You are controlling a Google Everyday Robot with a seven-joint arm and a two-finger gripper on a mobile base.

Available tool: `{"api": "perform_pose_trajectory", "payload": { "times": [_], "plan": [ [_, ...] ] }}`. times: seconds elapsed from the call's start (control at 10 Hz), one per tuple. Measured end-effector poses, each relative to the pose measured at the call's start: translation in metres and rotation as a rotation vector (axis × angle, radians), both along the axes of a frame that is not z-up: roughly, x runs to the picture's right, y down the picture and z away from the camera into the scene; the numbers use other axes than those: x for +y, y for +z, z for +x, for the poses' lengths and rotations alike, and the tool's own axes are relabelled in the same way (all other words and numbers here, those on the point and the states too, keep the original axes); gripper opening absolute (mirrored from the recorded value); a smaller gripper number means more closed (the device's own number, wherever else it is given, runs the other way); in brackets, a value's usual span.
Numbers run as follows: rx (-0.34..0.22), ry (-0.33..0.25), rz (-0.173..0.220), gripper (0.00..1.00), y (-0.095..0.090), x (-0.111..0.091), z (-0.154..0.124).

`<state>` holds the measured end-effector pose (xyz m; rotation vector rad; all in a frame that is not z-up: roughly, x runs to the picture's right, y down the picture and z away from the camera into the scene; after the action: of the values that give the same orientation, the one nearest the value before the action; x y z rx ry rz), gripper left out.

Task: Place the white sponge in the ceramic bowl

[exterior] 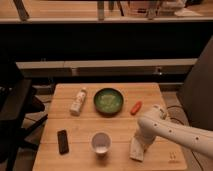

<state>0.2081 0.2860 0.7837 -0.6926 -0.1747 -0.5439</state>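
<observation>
The white sponge (pixel 136 149) lies flat near the front right of the wooden table (pixel 80 132), an off-white block. My gripper (pixel 142 141) comes down on it from the white arm (pixel 175 131) that enters from the right; the arm end hides its fingers and the sponge's upper part. The ceramic bowl (pixel 108 100), dark green with a paler speckled inside, stands at the middle back of the table, well behind and left of the gripper.
A white cup (pixel 100 142) stands just left of the sponge. A white bottle (pixel 78 100) lies left of the bowl. A small red-orange object (pixel 135 107) lies right of the bowl. A black flat device (pixel 62 141) lies at the front left.
</observation>
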Motion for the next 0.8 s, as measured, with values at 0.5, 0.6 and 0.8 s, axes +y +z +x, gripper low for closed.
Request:
{"api": "perform_pose_trajectory", "payload": {
  "times": [0.5, 0.6, 0.8],
  "plan": [
    [0.014, 0.003, 0.032, 0.04, -0.001, -0.023, 0.006],
    [0.017, 0.001, 0.036, 0.04, -0.003, -0.035, 0.008],
    [0.022, 0.001, 0.044, 0.04, -0.006, -0.051, 0.013]
  ]
}}
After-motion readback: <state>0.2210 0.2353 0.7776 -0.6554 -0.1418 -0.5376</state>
